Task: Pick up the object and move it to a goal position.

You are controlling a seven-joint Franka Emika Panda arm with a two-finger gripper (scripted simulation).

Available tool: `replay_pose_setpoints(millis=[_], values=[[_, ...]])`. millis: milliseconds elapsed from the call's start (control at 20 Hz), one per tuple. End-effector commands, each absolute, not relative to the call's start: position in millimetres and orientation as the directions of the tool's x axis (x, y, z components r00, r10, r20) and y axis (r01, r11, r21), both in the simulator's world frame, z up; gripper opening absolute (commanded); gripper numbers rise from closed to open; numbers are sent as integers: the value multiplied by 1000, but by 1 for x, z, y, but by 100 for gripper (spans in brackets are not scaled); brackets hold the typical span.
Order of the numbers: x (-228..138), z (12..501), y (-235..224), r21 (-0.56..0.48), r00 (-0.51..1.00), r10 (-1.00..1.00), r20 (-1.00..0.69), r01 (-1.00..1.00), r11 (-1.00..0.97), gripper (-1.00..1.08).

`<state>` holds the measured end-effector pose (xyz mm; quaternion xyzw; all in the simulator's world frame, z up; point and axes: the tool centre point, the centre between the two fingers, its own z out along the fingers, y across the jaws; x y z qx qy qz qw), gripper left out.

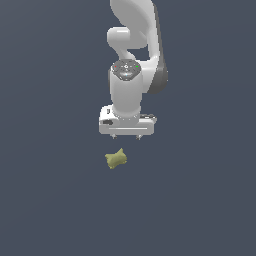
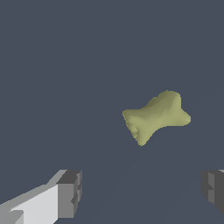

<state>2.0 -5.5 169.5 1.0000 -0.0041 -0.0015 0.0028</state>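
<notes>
We found the object [image 1: 116,159], a small olive-yellow lump shaped rather like a bone, lying on the dark floor [image 1: 50,200] just in front of the gripper [image 1: 126,136] and a little toward the exterior view's left of it, not yet between the fingers. The fingers [image 2: 70,192] were spread wide and held nothing. To do the reach well, we judged that we needed to shift the hand over the lump until it sat midway between the pads, turn the wrist so the pads would close across the narrow waist rather than the knobbly ends, and only then descend. Closing on a lobe might have squeezed the piece out sideways. Much stayed uncertain: in the wrist view both fingers were cut off at the picture's edge, in the exterior view they showed only as tiny stubs under the hand, and no goal marker was visible anywhere, nor could we judge the hand's height above the floor.
</notes>
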Motion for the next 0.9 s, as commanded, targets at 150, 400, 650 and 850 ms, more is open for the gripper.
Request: replay_pose_setpoints(millis=[150, 400, 650, 850], values=[[3, 168, -7, 5, 999, -33, -4, -33, -999, 100], [5, 164, -9, 3, 995, -98, -4, -98, -995, 100], [9, 158, -13, 0, 980, -197, -5, -197, -980, 100], [12, 152, -18, -2, 954, -301, -7, -301, -954, 100]])
